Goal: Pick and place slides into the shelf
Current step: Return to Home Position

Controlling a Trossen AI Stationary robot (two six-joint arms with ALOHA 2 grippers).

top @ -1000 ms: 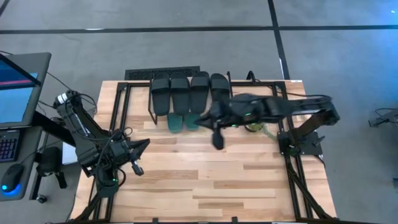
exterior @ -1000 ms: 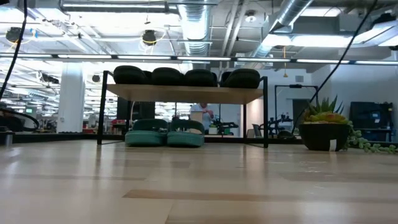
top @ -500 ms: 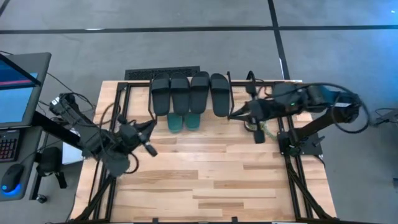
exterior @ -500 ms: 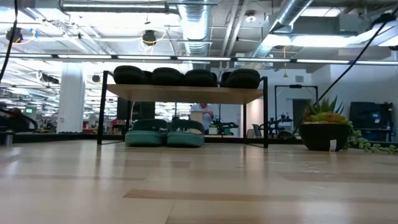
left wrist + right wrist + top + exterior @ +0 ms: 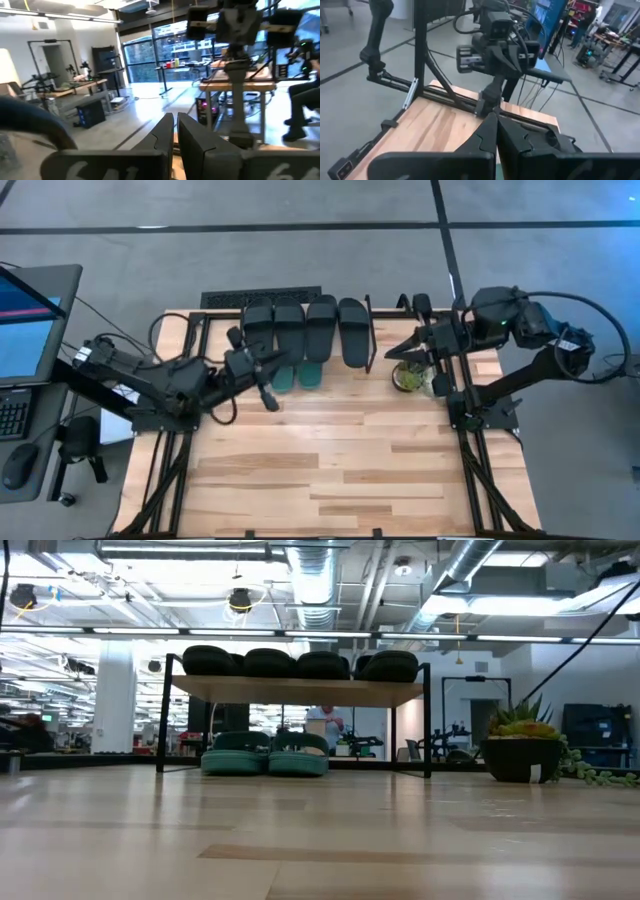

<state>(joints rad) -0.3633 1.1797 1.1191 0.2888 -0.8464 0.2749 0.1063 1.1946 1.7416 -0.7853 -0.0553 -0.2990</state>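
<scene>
The shelf [image 5: 370, 330] stands at the table's [image 5: 330, 470] 12 o'clock edge in the high view. The four black slides [image 5: 289, 330] lie side by side in a row across its top board. The two green slides [image 5: 283, 376] sit under it on the tabletop, their ends poking out toward 6 o'clock. From table height the black slides [image 5: 268, 662] crown the board of the shelf [image 5: 300, 691]. The green slides [image 5: 265, 755] rest close together beneath it, toward the 9 o'clock side of the space between the legs. The left gripper [image 5: 268, 394] hangs above the table at the shelf's 7 o'clock corner, near the protruding green ends, its arm reaching in from 9 o'clock. The left wrist view shows its fingers [image 5: 160, 132] drawn in to a narrow slit with nothing between them. The right gripper [image 5: 392, 354] is raised at the shelf's 3 o'clock side, pointing toward 9 o'clock, just off the black leg there. In the right wrist view its fingers [image 5: 487, 132] are pressed together and empty. A potted plant [image 5: 408, 377] sits on the table at about 5 o'clock from the right gripper, and it shows toward 3 o'clock in the low view [image 5: 522, 755].
</scene>
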